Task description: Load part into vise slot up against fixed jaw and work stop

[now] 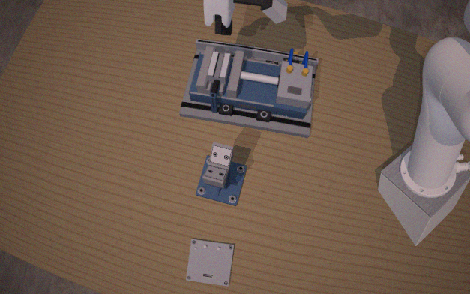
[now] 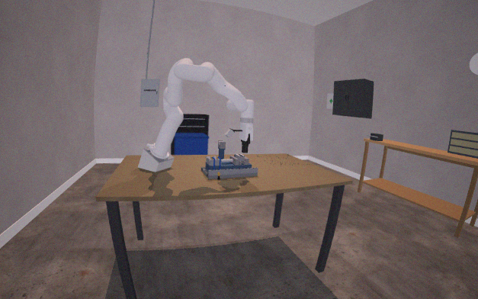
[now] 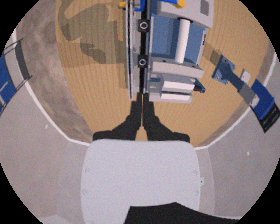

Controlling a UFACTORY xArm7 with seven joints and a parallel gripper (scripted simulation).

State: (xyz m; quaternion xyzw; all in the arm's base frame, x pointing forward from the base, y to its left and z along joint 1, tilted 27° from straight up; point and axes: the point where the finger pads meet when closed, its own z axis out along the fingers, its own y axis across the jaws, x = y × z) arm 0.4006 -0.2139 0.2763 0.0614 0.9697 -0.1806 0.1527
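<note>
My gripper (image 1: 223, 28) is shut on nothing and hangs in the air beyond the far side of the vise (image 1: 247, 90), touching nothing. It also shows in the side view (image 2: 245, 146) and in the wrist view (image 3: 143, 112). Between the jaws lies a light grey block (image 1: 219, 67) with a darker groove along its top, which looks like the part. It sits next to the fixed jaw (image 1: 203, 71), and its near end is at the black work stop (image 1: 215, 87). I cannot tell whether they touch. The moving jaw (image 1: 237, 73) stands back on its white rod (image 1: 258, 79).
The grey infeed plate (image 1: 210, 262) lies bare at the near edge. The V-block (image 1: 219, 169) on its blue base stands at mid-table with nothing in it. The air cylinder (image 1: 295, 85) with blue hoses sits right of the vise. The arm's base (image 1: 429, 187) is at the right.
</note>
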